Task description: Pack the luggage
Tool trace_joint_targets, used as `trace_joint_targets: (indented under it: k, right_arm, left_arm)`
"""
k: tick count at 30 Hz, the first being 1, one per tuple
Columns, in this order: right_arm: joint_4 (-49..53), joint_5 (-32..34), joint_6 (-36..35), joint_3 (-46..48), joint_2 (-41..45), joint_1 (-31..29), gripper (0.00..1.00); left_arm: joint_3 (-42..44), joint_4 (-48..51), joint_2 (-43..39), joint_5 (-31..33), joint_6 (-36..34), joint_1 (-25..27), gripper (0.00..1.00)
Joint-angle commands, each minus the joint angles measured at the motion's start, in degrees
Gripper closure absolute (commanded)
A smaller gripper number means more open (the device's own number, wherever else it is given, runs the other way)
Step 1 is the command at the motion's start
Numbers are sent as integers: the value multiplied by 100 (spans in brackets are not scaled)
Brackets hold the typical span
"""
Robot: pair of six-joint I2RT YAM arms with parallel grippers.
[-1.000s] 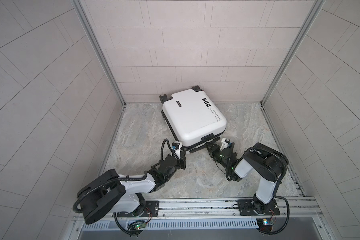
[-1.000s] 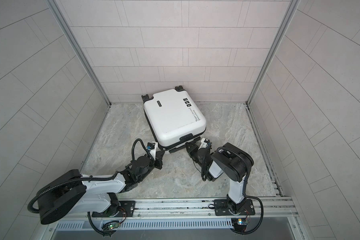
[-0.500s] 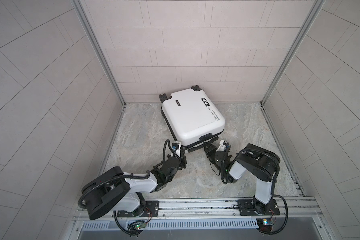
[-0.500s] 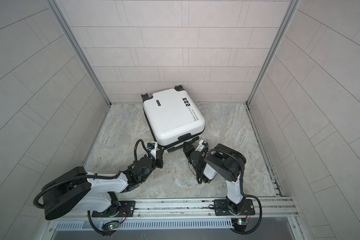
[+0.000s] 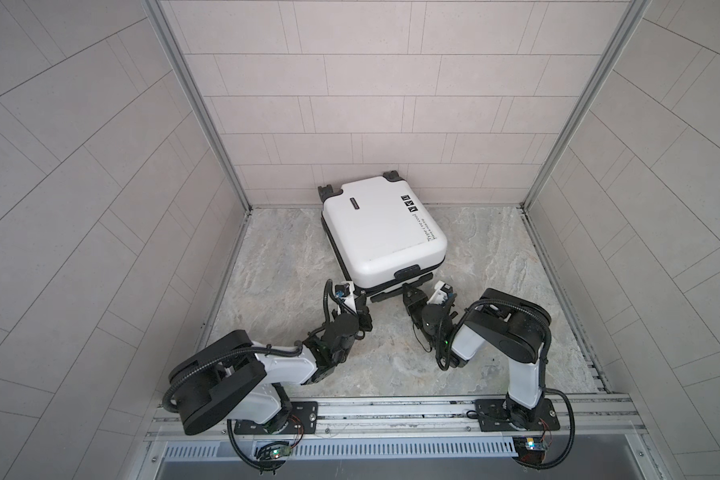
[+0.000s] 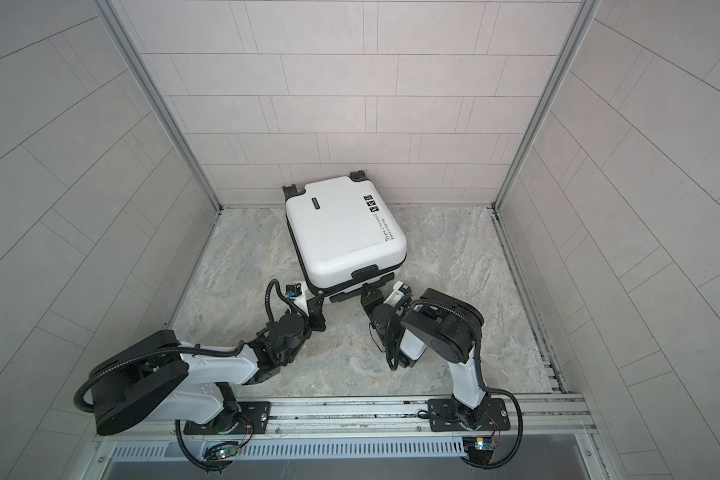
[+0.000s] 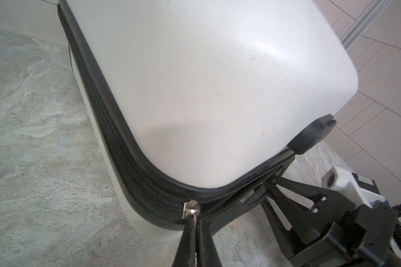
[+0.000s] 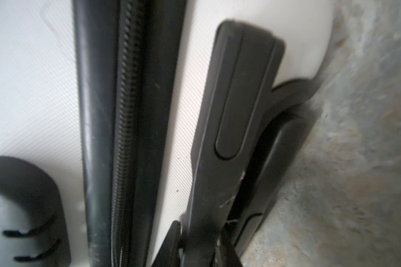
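The luggage (image 5: 381, 226) (image 6: 341, 232), a white hard-shell suitcase, lies flat at the back of the floor with its lid down and its wheels toward the rear wall. My left gripper (image 5: 360, 296) (image 7: 197, 222) is shut on the silver zipper pull (image 7: 191, 208) at the near-left corner. On one side of the pull the black zipper band (image 7: 116, 138) is closed, on the other it gapes. My right gripper (image 5: 410, 291) (image 8: 202, 233) is shut on the black handle (image 8: 239, 104) on the near side, low by the floor.
Tiled walls (image 5: 350, 104) close in the marbled floor (image 5: 495, 270) on three sides, and the luggage's wheels (image 5: 391, 175) nearly touch the back wall. A metal rail (image 5: 391, 409) with both arm bases runs along the front edge.
The luggage's near end has shifted slightly left and back. Both grippers moved with it and kept their holds, and the right arm's elbow swung left.
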State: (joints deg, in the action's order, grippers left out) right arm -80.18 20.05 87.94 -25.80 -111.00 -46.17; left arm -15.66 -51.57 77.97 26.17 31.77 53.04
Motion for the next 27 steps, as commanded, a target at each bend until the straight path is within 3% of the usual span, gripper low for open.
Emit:
trace_joint_targets:
  k: [1,13,18,27]
  right_arm:
    - [-123,-1320,-741,-153,-143,-577,100]
    - [-129,-1399,-761,-418,-343,-751,100]
    - [-129,-1423,-776,-443,-361,-787,100]
    - [-126,-1449,-846,-470,-326,-886,100]
  left_arm:
    - [-291,-1531,-313,-1265,602,242,100]
    - [-500,-2401,991,-2140,803,522,100]
    - [-678,-2400,1106,-1865,462,708,100]
    - [-597,-2384,860,-802,-294,866,100]
